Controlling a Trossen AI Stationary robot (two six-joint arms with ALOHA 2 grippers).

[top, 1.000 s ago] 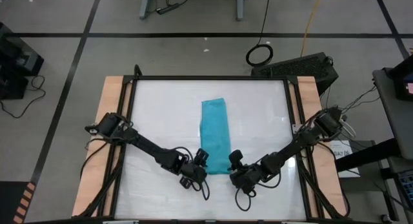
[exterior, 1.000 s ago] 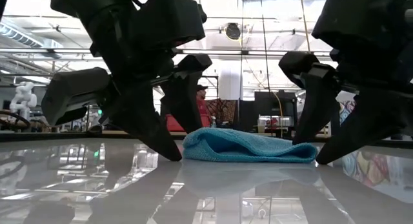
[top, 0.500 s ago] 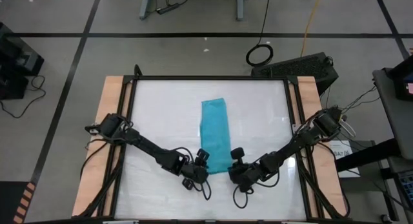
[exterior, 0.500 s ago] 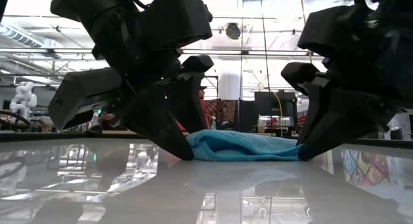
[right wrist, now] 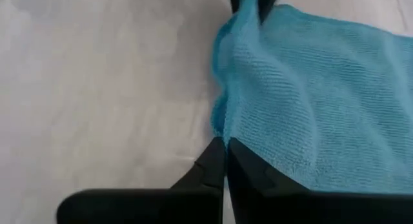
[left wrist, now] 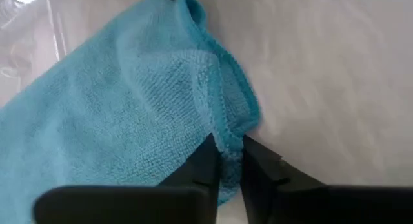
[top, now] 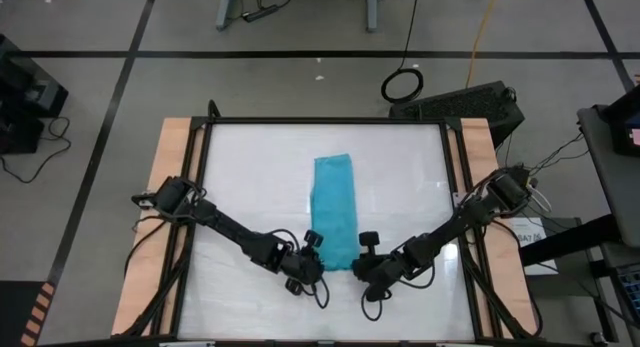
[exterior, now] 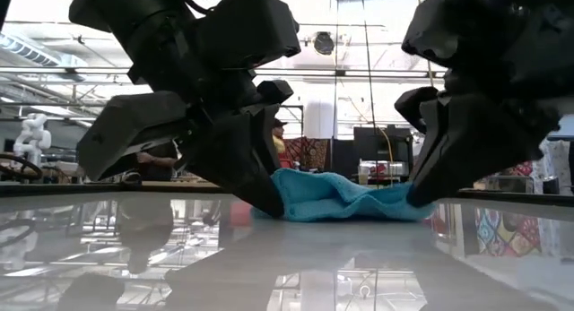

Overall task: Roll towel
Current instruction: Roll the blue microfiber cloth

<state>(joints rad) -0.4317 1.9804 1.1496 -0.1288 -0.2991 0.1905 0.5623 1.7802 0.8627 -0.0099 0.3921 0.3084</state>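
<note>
Towel corners are pinched, nothing is rolled yet. The left gripper has its fingers narrowed onto the hem at one near corner; the right gripper is clamped on the other near corner. Between them, in the low view, the near end bunches up slightly off the table. From there the cloth runs flat as a long strip toward the far edge, midway between the side edges. Judging by this, only the grasp is done; the whole roll from the near end outward remains.
</note>
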